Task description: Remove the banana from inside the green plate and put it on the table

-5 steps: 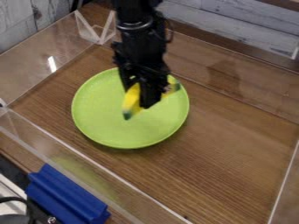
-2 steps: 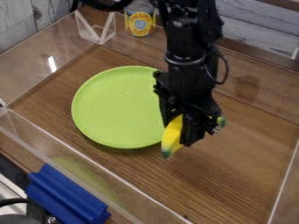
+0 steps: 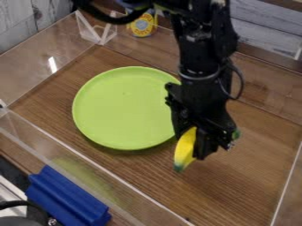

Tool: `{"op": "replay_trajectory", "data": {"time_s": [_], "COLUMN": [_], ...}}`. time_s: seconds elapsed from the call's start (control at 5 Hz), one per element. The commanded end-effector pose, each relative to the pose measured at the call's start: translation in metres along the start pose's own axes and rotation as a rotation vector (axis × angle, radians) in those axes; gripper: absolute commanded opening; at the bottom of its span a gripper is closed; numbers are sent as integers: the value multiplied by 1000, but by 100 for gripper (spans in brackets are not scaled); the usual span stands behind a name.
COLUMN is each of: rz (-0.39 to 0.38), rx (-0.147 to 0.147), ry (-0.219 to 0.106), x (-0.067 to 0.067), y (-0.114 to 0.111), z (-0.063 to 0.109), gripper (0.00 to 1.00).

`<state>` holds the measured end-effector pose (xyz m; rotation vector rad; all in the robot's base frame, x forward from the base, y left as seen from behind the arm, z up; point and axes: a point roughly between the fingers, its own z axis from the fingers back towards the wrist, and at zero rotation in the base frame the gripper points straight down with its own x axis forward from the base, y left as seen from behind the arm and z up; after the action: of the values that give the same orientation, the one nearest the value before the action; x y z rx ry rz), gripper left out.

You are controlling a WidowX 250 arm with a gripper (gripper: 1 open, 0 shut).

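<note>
Now claw (image 3: 196,152) pointing down, clamped on banana (image 3: 184,150), banana held roughly level just past right rim of green plate (image 3: 118,108), low over brown counter (image 3: 248,185), blue block (image 3: 65,201) at front left

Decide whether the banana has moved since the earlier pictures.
Yes. The banana, shut in the gripper, went rightward off the green plate, now over the table.

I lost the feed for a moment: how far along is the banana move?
Done: the green plate lies bare, with the banana out of it. In hand: the gripper is shut on the banana, holding it just past the plate's right rim over the table. Left: set it down on the wood and let go.
</note>
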<state>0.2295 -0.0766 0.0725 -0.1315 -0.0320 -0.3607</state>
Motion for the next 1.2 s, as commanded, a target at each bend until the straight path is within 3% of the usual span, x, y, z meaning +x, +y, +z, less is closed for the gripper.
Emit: {"op": "replay_trajectory", "data": {"time_s": [0.0,0.4,0.6,1.0], "rz": [8,17,33,58], "rx": [-5,-10,-19,-4], "ry": [-19,-21,-16,-12], "x": [3,3,1,1], "y": [-3,-4,-5,-1], "z": [-2,-14,-14,-1], "gripper": [0,0,100,100]}}
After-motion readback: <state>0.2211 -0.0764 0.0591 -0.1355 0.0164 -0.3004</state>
